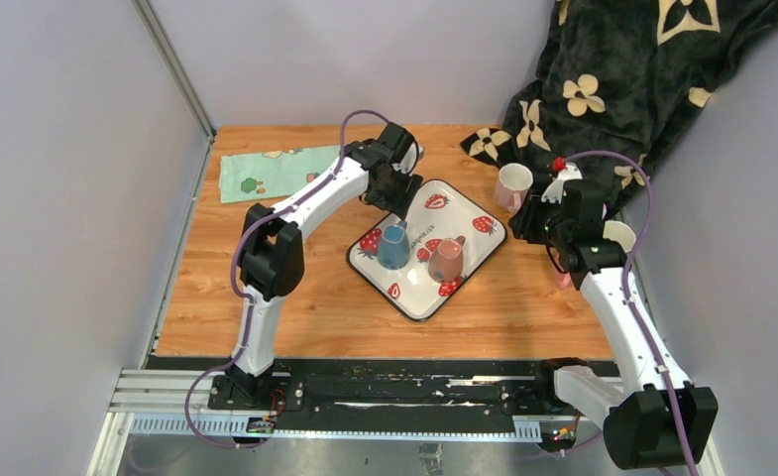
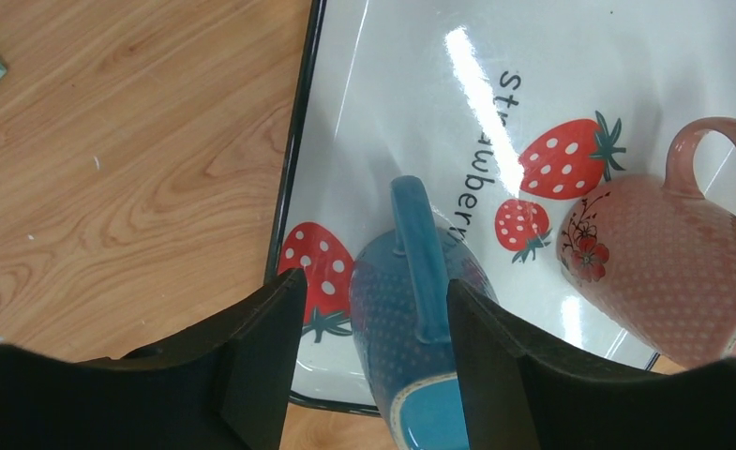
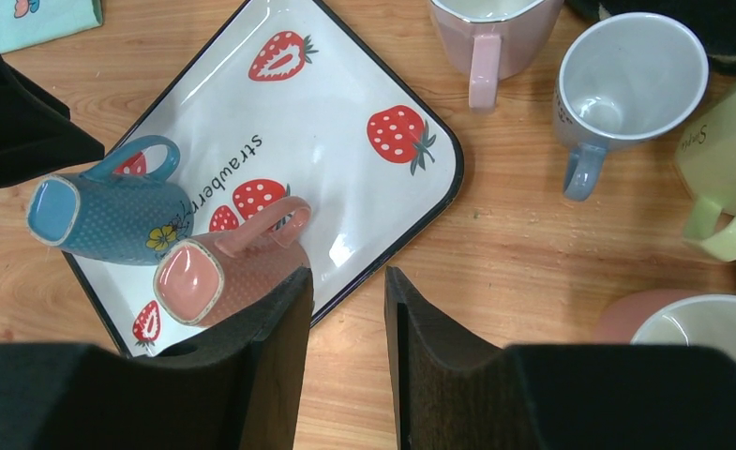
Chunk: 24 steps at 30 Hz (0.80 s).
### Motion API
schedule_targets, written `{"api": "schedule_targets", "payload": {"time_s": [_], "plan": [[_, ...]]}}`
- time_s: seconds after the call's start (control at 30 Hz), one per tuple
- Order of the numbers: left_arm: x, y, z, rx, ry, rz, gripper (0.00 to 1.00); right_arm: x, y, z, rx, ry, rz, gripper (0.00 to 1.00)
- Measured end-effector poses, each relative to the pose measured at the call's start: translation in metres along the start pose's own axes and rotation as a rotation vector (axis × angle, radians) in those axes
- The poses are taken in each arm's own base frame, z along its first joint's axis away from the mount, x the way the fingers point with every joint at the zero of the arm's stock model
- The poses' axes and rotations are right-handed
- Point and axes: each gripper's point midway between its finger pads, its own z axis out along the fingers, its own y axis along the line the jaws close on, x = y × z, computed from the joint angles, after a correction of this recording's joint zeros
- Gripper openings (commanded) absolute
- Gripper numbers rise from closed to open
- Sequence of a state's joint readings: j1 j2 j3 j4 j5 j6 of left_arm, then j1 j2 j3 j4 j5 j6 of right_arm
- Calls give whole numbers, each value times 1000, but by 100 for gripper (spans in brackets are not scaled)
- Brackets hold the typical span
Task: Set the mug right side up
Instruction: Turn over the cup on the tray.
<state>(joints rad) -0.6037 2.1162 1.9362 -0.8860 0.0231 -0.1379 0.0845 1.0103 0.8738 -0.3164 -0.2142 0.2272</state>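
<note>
Tray (image 2: 392, 94) holds inverted blue mug (image 2: 387, 314) inside released left end effector (image 2: 373, 366); right end effector (image 3: 345, 347) released.

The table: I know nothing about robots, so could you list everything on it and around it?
tray: one, white with red strawberries, mid-table
blue mug: one, blue, upside down on tray
pink mug: one, pink, upside down beside the blue mug
pale pink mug: one, upright, right of tray
grey-blue mug: one, upright, far right
green mug: one, light green, right edge
salmon mug: one, upright, partly seen
cloth: one, light green, far left
blanket: one, black with cream flowers, far-right corner
left gripper: black, open, astride blue mug
right gripper: black, open, by tray's edge
</note>
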Motion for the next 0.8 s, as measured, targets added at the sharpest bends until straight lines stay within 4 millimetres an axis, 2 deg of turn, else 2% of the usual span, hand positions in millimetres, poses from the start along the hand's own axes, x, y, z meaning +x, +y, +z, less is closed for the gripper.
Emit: {"api": "schedule_targets", "payload": {"time_s": [0.33, 0.8], "plan": [[5, -3, 11, 16, 31, 12, 60, 1, -1, 0, 5, 2, -4, 39], [16, -12, 29, 41, 76, 34, 49, 1, -1, 0, 6, 2, -6, 39]]}}
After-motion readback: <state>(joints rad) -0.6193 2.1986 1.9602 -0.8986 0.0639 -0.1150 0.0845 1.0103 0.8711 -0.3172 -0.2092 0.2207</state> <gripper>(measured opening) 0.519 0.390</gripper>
